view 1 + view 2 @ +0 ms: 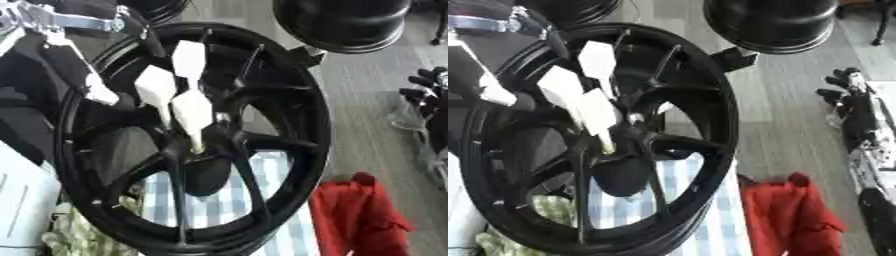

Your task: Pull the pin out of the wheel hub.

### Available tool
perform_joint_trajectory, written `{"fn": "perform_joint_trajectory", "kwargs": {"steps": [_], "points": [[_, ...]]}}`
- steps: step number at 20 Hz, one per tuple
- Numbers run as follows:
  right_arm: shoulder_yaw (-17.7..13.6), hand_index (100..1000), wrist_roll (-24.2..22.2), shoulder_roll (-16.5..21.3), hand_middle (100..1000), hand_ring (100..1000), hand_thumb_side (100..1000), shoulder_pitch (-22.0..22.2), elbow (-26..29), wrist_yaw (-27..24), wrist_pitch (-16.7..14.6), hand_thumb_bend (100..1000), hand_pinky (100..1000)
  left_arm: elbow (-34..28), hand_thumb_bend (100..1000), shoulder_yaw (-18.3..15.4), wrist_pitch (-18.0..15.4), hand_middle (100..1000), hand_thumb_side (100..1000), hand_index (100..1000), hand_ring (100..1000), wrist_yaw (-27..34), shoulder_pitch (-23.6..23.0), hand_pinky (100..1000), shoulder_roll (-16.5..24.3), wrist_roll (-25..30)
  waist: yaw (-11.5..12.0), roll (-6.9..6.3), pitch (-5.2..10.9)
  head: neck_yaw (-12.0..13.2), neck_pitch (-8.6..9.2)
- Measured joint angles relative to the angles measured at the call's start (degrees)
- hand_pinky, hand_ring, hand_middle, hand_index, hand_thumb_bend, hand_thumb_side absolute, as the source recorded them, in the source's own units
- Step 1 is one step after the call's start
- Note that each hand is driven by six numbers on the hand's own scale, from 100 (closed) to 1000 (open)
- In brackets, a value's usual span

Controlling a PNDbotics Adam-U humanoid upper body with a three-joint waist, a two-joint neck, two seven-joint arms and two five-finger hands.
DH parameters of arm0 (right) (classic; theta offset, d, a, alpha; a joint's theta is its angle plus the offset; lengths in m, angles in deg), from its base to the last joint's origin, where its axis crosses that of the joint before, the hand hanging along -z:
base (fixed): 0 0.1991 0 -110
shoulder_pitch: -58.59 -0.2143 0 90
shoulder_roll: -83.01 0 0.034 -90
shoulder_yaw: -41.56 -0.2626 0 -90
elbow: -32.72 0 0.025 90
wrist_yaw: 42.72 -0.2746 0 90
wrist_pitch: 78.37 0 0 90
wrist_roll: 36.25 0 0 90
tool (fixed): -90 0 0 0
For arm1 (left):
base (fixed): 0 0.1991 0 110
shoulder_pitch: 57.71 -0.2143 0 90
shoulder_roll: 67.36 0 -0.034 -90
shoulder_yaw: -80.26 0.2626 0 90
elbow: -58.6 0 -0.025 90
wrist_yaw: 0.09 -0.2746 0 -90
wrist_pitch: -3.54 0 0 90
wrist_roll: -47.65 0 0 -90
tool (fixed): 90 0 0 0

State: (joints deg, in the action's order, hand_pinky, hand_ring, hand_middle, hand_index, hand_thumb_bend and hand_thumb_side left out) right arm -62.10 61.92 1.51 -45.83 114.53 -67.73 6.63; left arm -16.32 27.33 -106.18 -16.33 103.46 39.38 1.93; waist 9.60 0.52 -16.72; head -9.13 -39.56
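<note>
Wheel: a big black spoked wheel (262, 75) lies flat, filling most of the view, its face turned up.
Hub: the hub (203, 145) sits at the middle where the spokes meet, just below the white block-headed pins.
Left hand: the left hand (179, 92) reaches in from the upper left, its arm black with a silver bracket near the top corner. The white pins stand up from the wheel around the hub, clear of its fingers.
Grip: the lowest white pin stands in the wheel by the hub centre, not held by the hand.
Pin: I can make out the white pins apart from the fingertips; they are in plain view at the hub.
Right hand: the right hand (852, 95) hangs well off to the right edge, away from the wheel, black fingers loosely spread and holding nothing.
Underneath: a blue-and-white checked cloth (219, 200) shows through the lower spokes.
Nearby: a red cloth (354, 210) lies crumpled at the lower right, just beside the rim. Another black wheel (346, 22) rests on the grey floor behind.
</note>
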Motion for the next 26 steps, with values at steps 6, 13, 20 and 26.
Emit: {"fn": "perform_joint_trajectory", "kwargs": {"steps": [6,13,20,26], "points": [[0.3,802,-0.1,0.0,734,690,777,-0.2,-0.2,0.0,0.0,100,896,1.4,491,0.6,-0.3,769,451,867,848,-1.0,0.0,882,-0.9,-0.3,-0.1,-0.01,-0.01,0.2,0.00],[0.3,802,-0.2,0.0,734,689,779,-0.2,-0.3,0.0,0.0,100,896,2.7,464,1.2,-0.9,757,446,849,844,-1.7,0.0,874,-1.5,-0.9,-0.1,0.00,-0.03,0.2,0.16],[0.3,802,-0.3,0.0,735,689,781,-0.2,-0.4,0.0,0.1,100,897,3.3,405,2.0,-1.1,734,389,815,831,-1.3,0.0,856,-2.0,-1.1,-0.2,0.01,-0.08,0.3,0.36],[0.3,803,-0.3,0.0,735,688,781,-0.2,-0.7,0.0,0.2,100,897,3.2,352,2.2,-0.9,710,351,780,817,-0.2,0.0,841,-2.0,-0.9,-0.3,0.00,-0.09,0.4,0.37]]}}
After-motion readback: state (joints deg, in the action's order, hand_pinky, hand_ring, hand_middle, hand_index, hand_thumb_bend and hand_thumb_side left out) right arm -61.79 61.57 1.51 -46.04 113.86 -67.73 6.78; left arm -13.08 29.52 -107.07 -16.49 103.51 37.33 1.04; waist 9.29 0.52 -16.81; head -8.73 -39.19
